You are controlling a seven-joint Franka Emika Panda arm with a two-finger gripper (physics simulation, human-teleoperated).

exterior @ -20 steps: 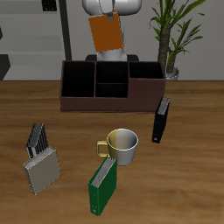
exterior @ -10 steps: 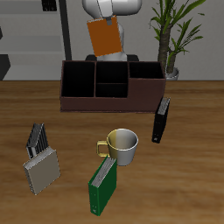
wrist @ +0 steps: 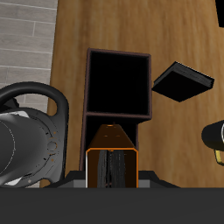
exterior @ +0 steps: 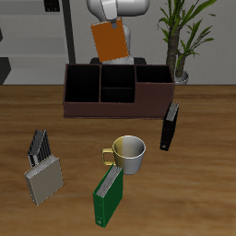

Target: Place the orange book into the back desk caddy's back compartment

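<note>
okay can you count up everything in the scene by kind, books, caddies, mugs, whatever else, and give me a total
Books: 5, the orange book held up in the tool, the green book, the black book, the grey book, the dark striped book
Desk caddies: 1, the back desk caddy
Mugs: 1, the mug
Potted plants: 1, the plant
Total: 8

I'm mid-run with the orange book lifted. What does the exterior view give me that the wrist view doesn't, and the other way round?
Only the exterior view shows the green book, the grey book near the table's front edge, the plant and the whole back desk caddy. Only the wrist view looks straight down past the gripper into one dark compartment. Both show the orange book held above the caddy, the black book and the mug.
</note>
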